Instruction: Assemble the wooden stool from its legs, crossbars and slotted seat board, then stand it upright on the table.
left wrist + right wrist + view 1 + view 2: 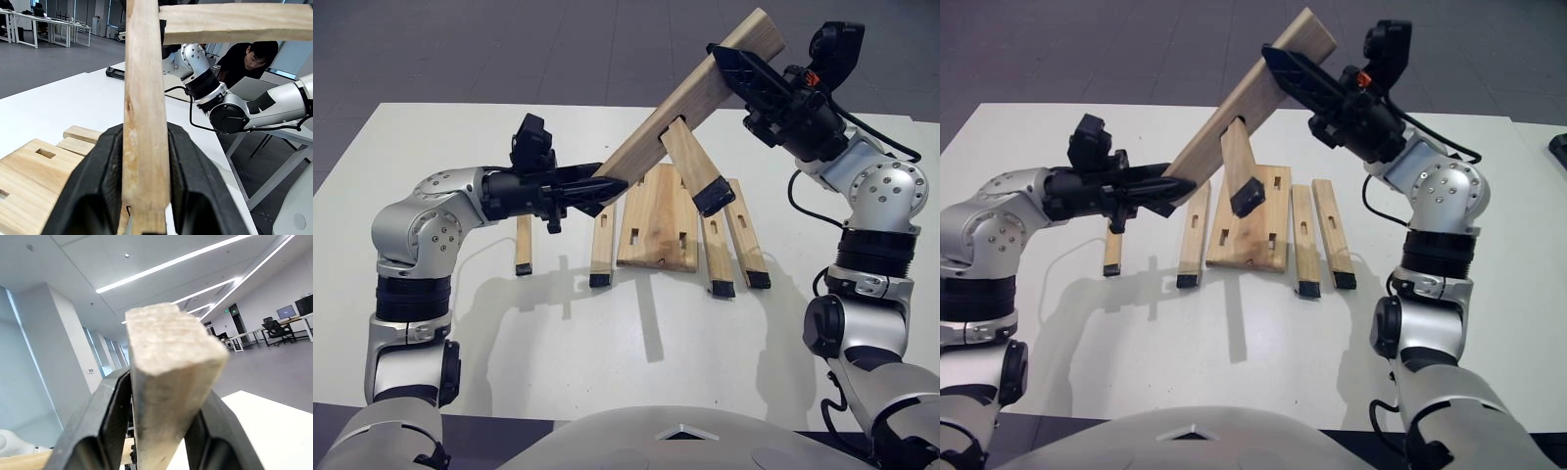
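Observation:
A long wooden bar [695, 98] hangs tilted above the table, low on the left and high on the right. My left gripper [602, 186] is shut on its lower end, with the bar [144, 122] between the black fingers [102, 186]. My right gripper [739, 69] is shut on the upper end [171, 362]. A shorter crossbar [690, 162] with a black end cap [713, 196] sticks out of the bar's middle and points down. Below it the slotted seat board [658, 220] lies flat on the table.
Several loose pieces with black caps lie beside the seat board: a leg and a crossbar on its left [524, 245] [601, 245] and two legs on its right [717, 257] [747, 245]. A small black device [1557, 147] sits at the table's far right edge. The white table [607, 343] is bare in front.

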You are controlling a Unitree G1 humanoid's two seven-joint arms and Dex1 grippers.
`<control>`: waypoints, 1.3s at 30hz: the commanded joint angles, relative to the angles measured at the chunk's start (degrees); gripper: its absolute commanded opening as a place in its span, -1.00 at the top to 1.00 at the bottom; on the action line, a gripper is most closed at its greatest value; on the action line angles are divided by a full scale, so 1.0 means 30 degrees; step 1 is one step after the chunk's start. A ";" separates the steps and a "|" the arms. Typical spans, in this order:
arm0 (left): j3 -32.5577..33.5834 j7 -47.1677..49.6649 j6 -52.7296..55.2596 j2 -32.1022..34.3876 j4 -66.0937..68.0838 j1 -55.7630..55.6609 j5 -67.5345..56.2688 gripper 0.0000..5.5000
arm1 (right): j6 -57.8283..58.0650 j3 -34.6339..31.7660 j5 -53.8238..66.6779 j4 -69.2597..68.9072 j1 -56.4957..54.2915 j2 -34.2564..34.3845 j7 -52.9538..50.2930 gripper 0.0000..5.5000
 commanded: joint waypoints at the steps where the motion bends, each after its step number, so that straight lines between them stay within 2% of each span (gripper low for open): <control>1: -0.0091 0.0376 -0.0088 0.0060 -0.0197 0.0118 0.0270 0.62 | 0.0308 -0.0253 0.0539 -0.0779 0.0085 0.0063 -0.0561 0.53; 7: -0.0270 0.1085 -0.0266 -0.0282 -0.0462 0.0358 0.0601 0.62 | 0.0513 -0.0531 0.1179 -0.1966 0.0245 0.0338 -0.2459 0.55; 8: -0.0419 0.1438 -0.0376 -0.0383 -0.0343 0.0331 0.0911 0.49 | 0.0579 -0.0649 0.1360 -0.2196 0.0277 0.0379 -0.2828 0.55; 12: -0.0494 0.2358 -0.0646 -0.0648 -0.0418 0.0702 0.1311 0.24 | 0.0116 -0.1272 0.1017 -0.2476 0.0529 0.0536 -0.5291 0.62; 16: 0.0965 0.3158 -0.0672 -0.0393 -0.0759 0.2168 0.0912 -0.01 | -0.0473 -0.2849 0.0910 -0.2504 0.0825 0.0190 -0.8231 0.63; 20: 0.2410 0.4754 -0.0971 -0.0503 -0.1707 0.4574 0.1129 -0.26 | -0.0140 -0.4040 0.0701 -0.3874 0.0996 -0.0222 -1.2811 0.63; 23: 0.3345 0.7663 -0.1477 -0.1897 -0.2722 0.5875 0.1464 -0.42 | 0.0432 -0.5199 0.1755 -0.6138 0.1828 0.0000 -1.7282 0.63; 25: 0.3717 1.1245 -0.1885 -0.3662 -0.2927 0.5613 0.2280 -0.55 | 0.0927 -0.5979 0.3310 -0.7538 0.2929 0.0685 -2.0968 0.63; 29: 0.4189 1.6867 -0.3278 -0.7194 -0.1837 0.4270 0.3522 -0.79 | 0.0540 -0.5947 0.6170 -1.0529 0.5635 0.2494 -2.7388 0.63; 32: 0.5295 1.9979 -0.4776 -0.8965 -0.0894 0.3211 0.3916 -0.95 | 0.0522 -0.4894 0.7324 -1.1849 0.7105 0.2728 -2.9906 0.63; 36: 0.6425 2.2291 -0.6685 -0.9742 0.0180 0.1939 0.4489 -0.96 | -0.0018 -0.3540 0.9085 -1.2294 0.8259 0.2610 -3.1528 0.63; 39: 0.6473 2.2741 -0.7954 -1.0162 0.1545 0.0609 0.4669 -0.96 | -0.0704 -0.2916 1.0053 -1.1980 0.8519 0.2342 -3.2107 0.63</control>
